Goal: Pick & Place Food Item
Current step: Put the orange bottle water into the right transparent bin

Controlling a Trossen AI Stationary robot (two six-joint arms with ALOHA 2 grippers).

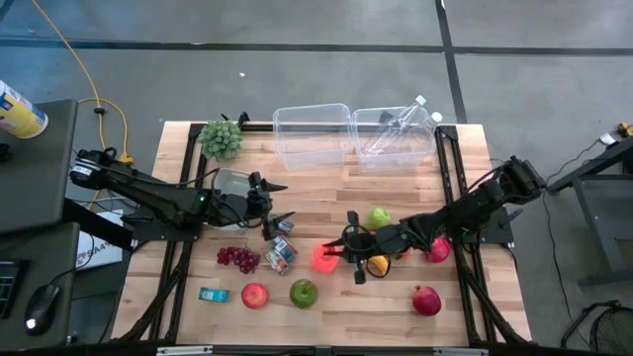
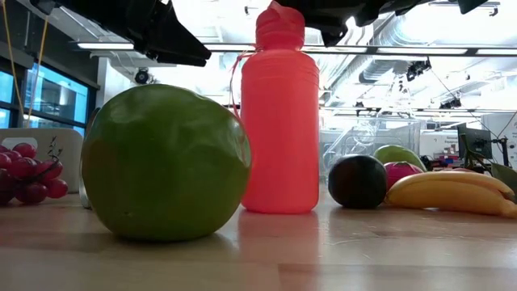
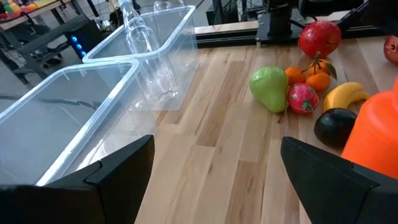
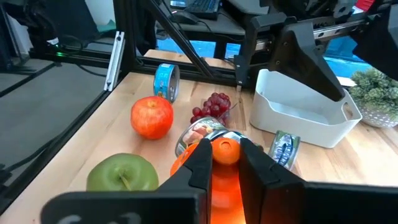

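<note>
Two clear bins (image 1: 313,134) at top centre of the bench (image 1: 396,307): I see one bare, one holding a clear bottle (image 1: 400,125). Right gripper (image 1: 348,249) clamped on the orange bottle's (image 1: 324,257) cap; left gripper (image 1: 280,206) apart.

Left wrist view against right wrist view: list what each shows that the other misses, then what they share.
Only the left wrist view: two clear plastic bins, a clear bottle in the farther one, a green pear, a banana, a pomegranate, and the open left pincer holding nothing.

Only the right wrist view: a red apple, a green apple, red grapes, a white tray, and the right pincer shut on the bottle's cap.

Both: the orange-red bottle and the wooden table.
</note>
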